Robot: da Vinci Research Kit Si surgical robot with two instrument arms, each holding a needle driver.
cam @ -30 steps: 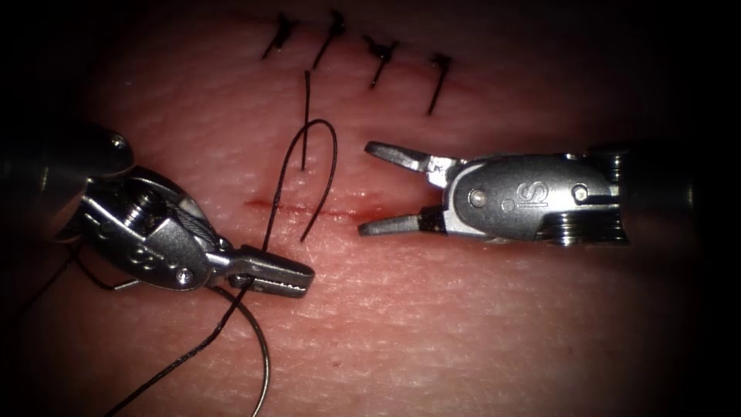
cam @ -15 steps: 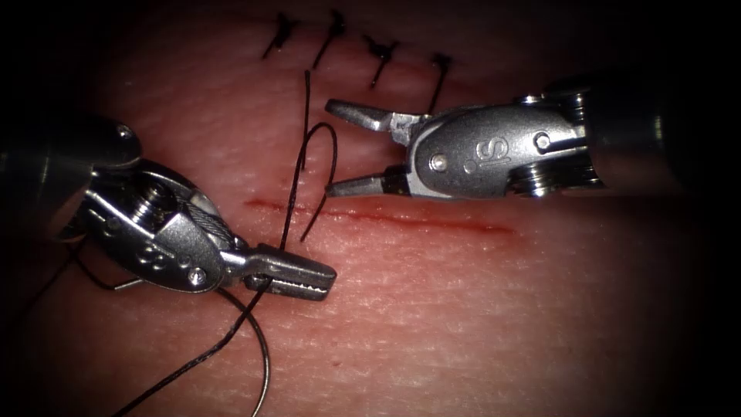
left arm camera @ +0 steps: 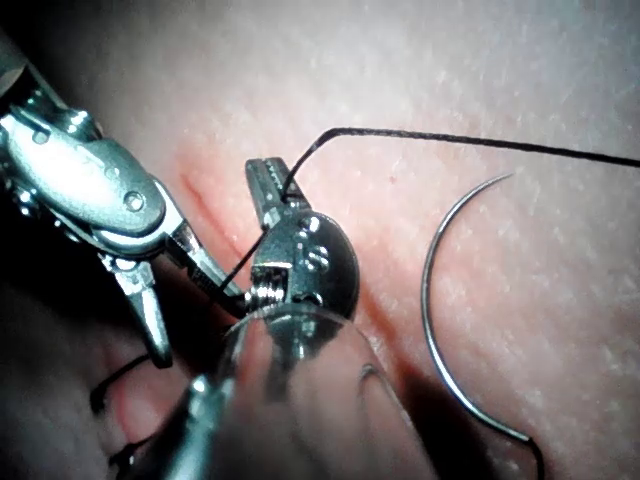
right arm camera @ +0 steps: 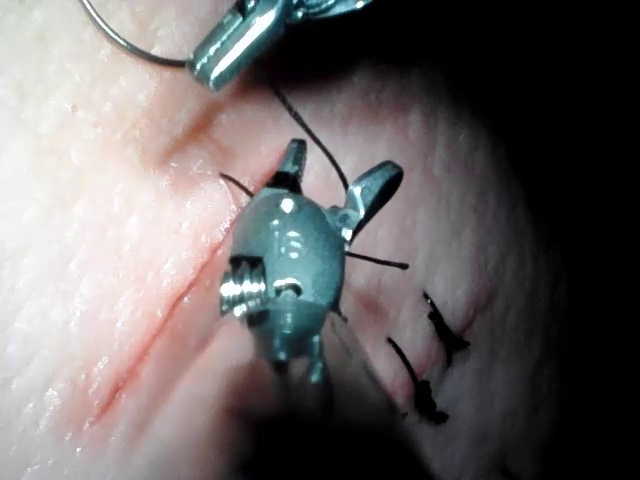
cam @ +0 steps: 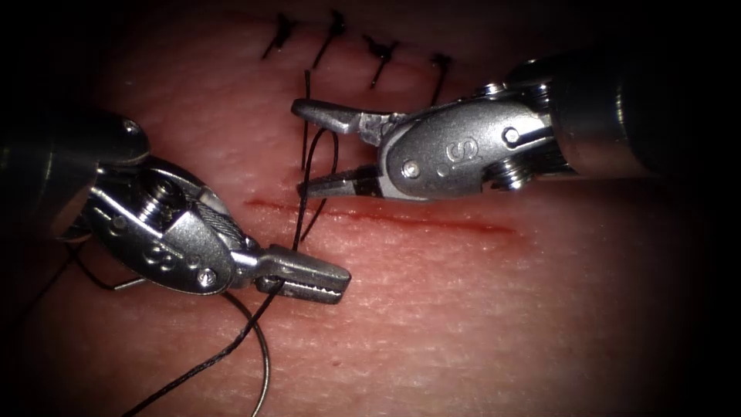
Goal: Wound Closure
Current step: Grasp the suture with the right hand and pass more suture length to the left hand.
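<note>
Two tools over the tissue (cam: pixel 494 309), thread between them.
Left tool (cam: pixel 309 278) clamps the thread (cam: pixel 297 224) below the cut (cam: pixel 432 222); right tool (cam: pixel 320 147) gapes around its loop (holding nothing); needle (cam: pixel 264 363) lies free, lower left.

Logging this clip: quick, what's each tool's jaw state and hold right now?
Left tool: shut on the thread; needle lies free on the tissue.
Right tool: open around the thread loop, holding nothing.
</note>
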